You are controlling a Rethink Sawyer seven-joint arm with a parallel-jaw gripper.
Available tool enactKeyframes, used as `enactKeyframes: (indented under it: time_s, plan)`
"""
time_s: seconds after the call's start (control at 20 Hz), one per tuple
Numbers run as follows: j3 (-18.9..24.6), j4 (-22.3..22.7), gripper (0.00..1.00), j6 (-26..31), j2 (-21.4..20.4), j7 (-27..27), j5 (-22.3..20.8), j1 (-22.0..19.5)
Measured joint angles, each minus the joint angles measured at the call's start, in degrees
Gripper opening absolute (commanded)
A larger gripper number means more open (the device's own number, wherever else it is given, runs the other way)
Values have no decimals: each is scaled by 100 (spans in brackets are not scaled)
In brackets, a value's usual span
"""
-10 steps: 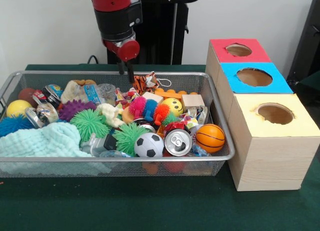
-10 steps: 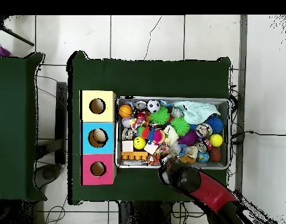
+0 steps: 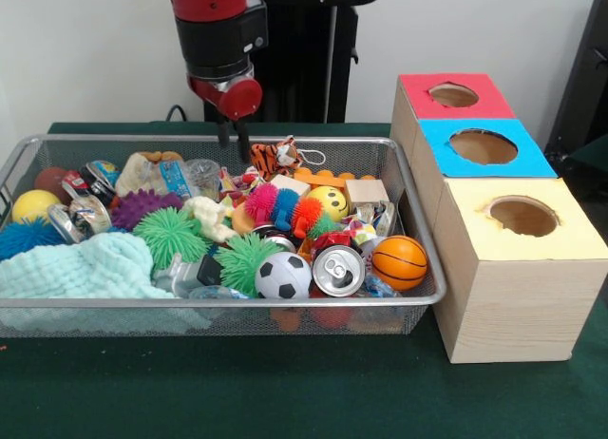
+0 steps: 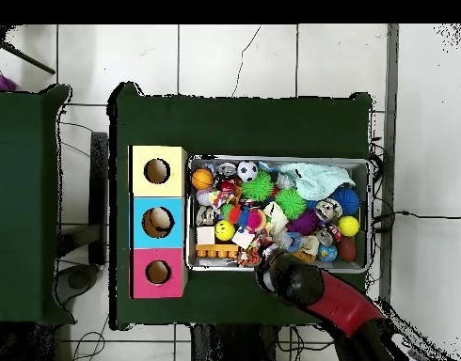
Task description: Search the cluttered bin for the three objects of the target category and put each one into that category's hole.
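Note:
The silver wire-mesh bin (image 3: 218, 303) is full of toys; it also shows in the overhead view (image 4: 277, 160). A see-through bottle with a blue label (image 3: 172, 178) lies at the bin's back left, with a clear crumpled bottle (image 3: 203, 176) beside it. Another clear plastic piece (image 3: 211, 292) lies at the front rim. My gripper (image 3: 234, 143) hangs over the bin's back edge, just right of the clear bottle, open by a narrow gap and empty. In the overhead view its dark body (image 4: 314, 291) hides the fingers.
Three wooden boxes with holes stand beside the bin: red (image 3: 454, 95), blue (image 3: 484, 146), yellow (image 3: 522, 216). Something pale shows in the blue box's hole (image 4: 157, 221). A drink can (image 3: 337, 270), soccer ball (image 3: 282, 276), basketball (image 3: 399, 261), spiky balls and a mint cloth (image 3: 85, 268) fill the bin.
My gripper has shifted slightly to the left in the front view, staying over the bin's back edge. Nothing in the bin has moved.

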Motion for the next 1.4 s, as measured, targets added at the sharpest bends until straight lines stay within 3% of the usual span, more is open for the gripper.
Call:
enactKeyframes:
  time_s: [1.4]
  plan:
    - [164,-575,100,1,400,0,-643,-454]
